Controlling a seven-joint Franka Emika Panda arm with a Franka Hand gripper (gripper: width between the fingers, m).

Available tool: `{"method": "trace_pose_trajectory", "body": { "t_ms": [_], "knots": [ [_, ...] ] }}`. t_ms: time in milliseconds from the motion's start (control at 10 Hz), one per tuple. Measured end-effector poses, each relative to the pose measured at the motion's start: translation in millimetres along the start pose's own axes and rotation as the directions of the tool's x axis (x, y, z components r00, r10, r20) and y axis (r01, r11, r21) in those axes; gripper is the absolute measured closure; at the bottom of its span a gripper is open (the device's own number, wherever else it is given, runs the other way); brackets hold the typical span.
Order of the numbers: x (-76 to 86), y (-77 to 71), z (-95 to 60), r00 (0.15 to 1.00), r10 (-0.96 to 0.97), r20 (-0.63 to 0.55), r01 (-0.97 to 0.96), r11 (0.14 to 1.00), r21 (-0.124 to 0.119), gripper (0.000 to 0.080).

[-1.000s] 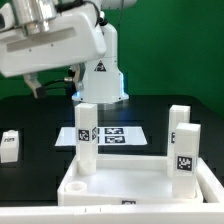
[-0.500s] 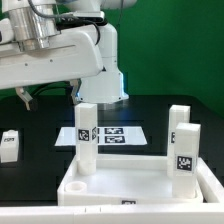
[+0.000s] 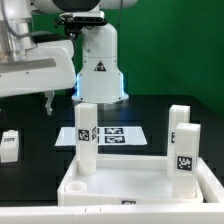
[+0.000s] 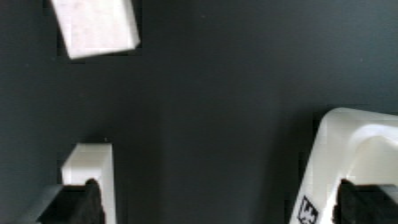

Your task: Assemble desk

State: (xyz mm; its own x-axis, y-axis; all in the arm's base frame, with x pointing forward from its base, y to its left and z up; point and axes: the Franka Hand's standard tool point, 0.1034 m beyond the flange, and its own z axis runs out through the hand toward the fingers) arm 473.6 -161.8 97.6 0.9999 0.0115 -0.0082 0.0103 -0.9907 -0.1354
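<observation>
While the arm is swinging toward the exterior view's left, away from where it hung a second ago, I am watching the gripper (image 4: 210, 195) through the wrist view: its fingers are standing wide apart with nothing between them. The desk top (image 3: 128, 184) is sitting at the front with three legs (image 3: 87, 138) upright in it. A fourth leg (image 3: 9, 146) is lying apart on the exterior view's left, and I am judging that as the next pickup.

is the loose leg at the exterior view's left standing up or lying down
Lying down. The loose leg rests on its side on the black table, apart from the desk top, where three legs stand upright.
</observation>
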Motion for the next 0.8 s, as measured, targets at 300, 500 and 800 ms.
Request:
{"method": "trace_pose_trajectory", "body": {
  "t_ms": [300, 500, 800],
  "knots": [
    [-1.7, 3.6, 2.0, 1.0, -0.011, -0.001, 0.011, 1.0, -0.012, 0.0151],
    [-5.9, 17.4, 22.4, 0.98, -0.186, 0.067, 0.193, 0.973, -0.124, 0.0151],
    [-0.9, 21.2, 31.4, 0.956, -0.273, 0.109, 0.287, 0.946, -0.15, 0.0151]
  ]
}}
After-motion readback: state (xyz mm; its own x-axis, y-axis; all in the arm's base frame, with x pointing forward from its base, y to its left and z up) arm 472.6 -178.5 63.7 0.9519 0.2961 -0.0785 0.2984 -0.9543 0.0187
